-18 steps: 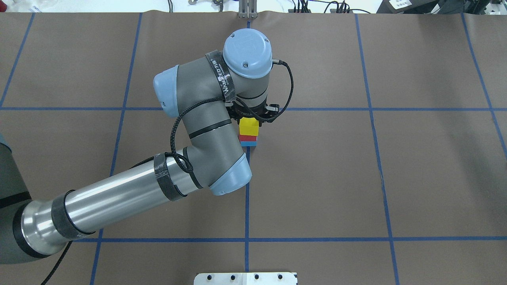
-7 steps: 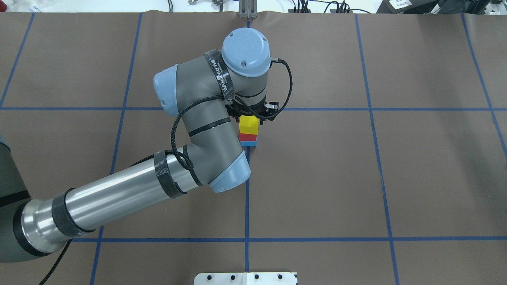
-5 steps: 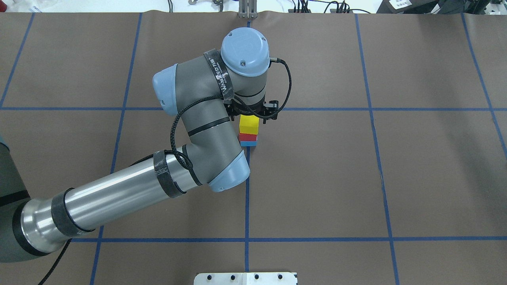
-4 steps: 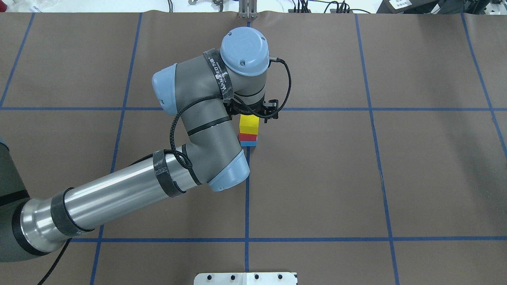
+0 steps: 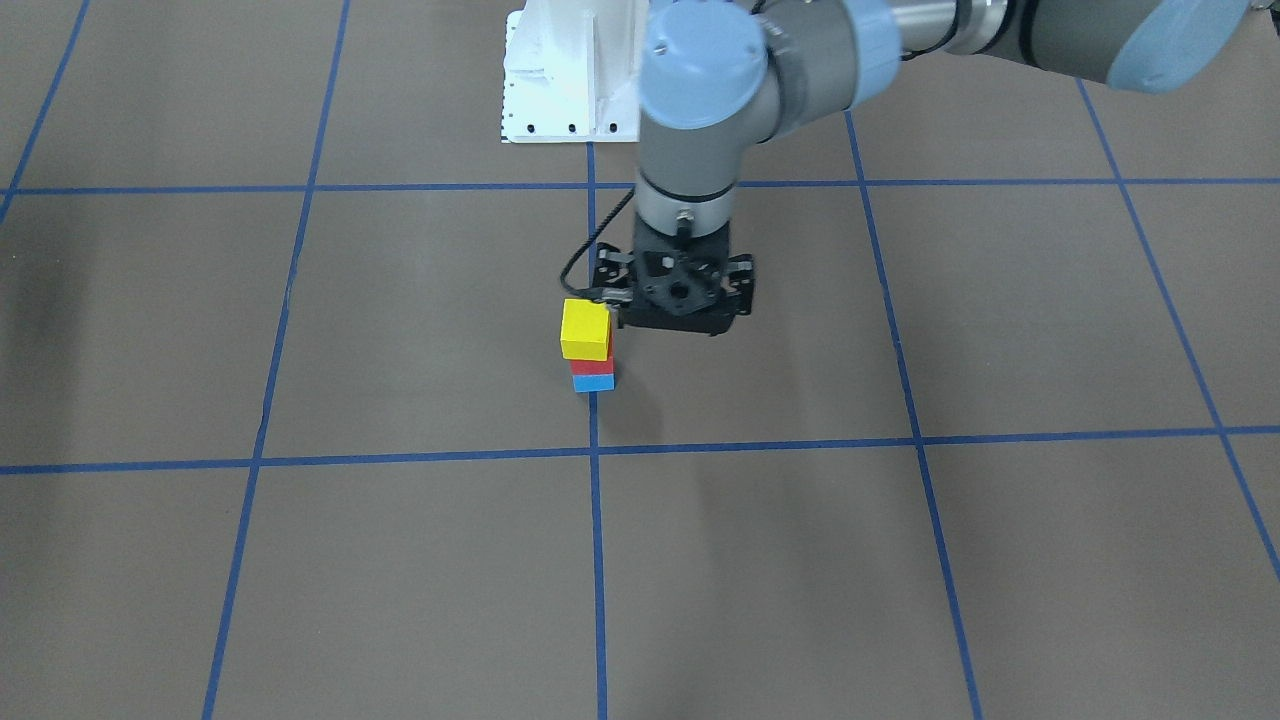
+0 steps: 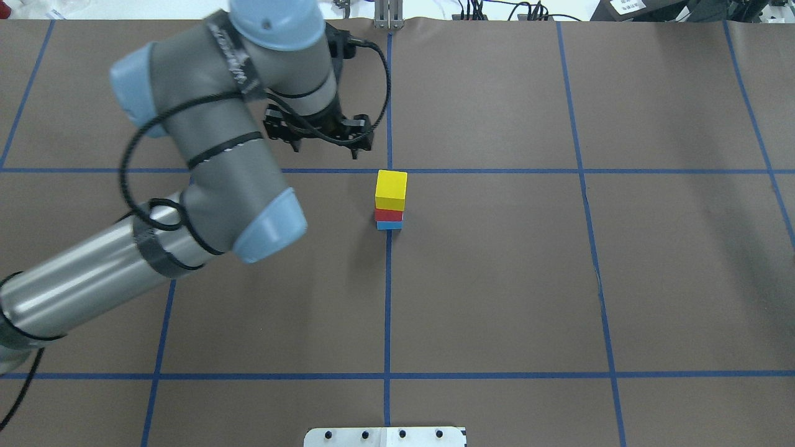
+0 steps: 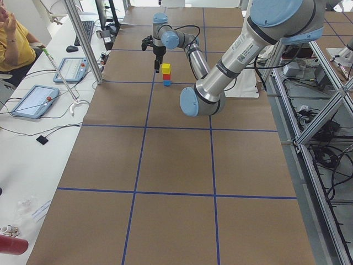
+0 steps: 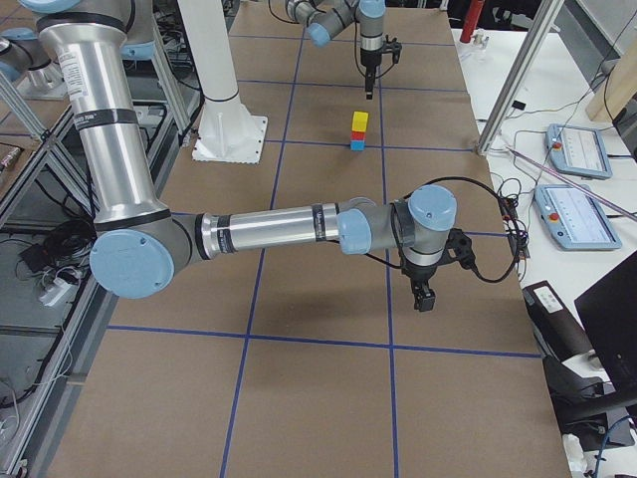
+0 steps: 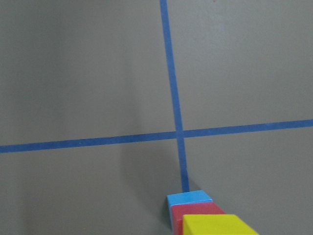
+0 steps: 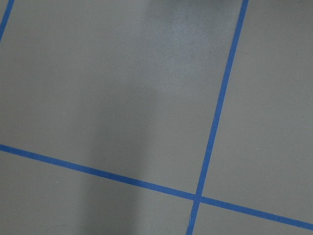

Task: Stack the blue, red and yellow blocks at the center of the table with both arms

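A yellow block [image 6: 391, 190] sits on a red block [image 6: 389, 215], which sits on a blue block [image 6: 389, 225], as one upright stack at the table's centre cross of blue tape. The stack also shows in the front-facing view [image 5: 586, 330] and at the bottom edge of the left wrist view [image 9: 217, 225]. My left gripper [image 6: 324, 146] is open and empty, raised above the table, to the left of and beyond the stack, clear of it [image 5: 672, 318]. My right gripper [image 8: 426, 296] hangs over bare table far from the stack; I cannot tell whether it is open or shut.
The table is brown paper with a blue tape grid. A white mount plate [image 6: 385, 436] sits at the robot's edge. Tablets [image 7: 33, 99] and a metal post [image 7: 83, 44] stand along the operators' side, where a person [image 7: 11, 38] sits.
My left gripper, which was around the yellow block on top of the stack, has let go, risen and swung away to the left and far side. The stack has not moved.
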Controlling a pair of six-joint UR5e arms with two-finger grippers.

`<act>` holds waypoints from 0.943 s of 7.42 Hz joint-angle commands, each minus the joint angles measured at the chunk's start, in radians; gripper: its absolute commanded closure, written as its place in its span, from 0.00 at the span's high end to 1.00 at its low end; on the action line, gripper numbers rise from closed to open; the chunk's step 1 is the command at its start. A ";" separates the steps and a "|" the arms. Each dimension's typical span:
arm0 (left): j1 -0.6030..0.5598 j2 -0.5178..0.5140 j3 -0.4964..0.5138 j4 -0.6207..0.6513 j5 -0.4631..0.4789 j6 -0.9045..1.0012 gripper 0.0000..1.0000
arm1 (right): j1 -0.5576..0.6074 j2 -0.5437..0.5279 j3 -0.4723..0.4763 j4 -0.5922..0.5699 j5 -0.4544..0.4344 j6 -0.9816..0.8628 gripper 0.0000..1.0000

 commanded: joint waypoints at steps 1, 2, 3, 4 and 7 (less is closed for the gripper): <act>-0.204 0.240 -0.259 0.133 -0.101 0.370 1.00 | 0.014 -0.062 0.005 0.000 -0.015 -0.003 1.00; -0.334 0.329 -0.266 0.132 -0.179 0.557 1.00 | 0.029 -0.097 0.018 0.002 -0.067 -0.006 1.00; -0.454 0.408 -0.257 0.133 -0.191 0.779 1.00 | 0.032 -0.117 0.028 0.002 -0.121 -0.010 1.00; -0.590 0.472 -0.219 0.133 -0.214 0.938 1.00 | 0.063 -0.125 0.035 -0.005 -0.123 -0.058 1.00; -0.719 0.738 -0.047 -0.064 -0.291 1.092 1.00 | 0.106 -0.137 0.021 -0.015 -0.109 -0.109 1.00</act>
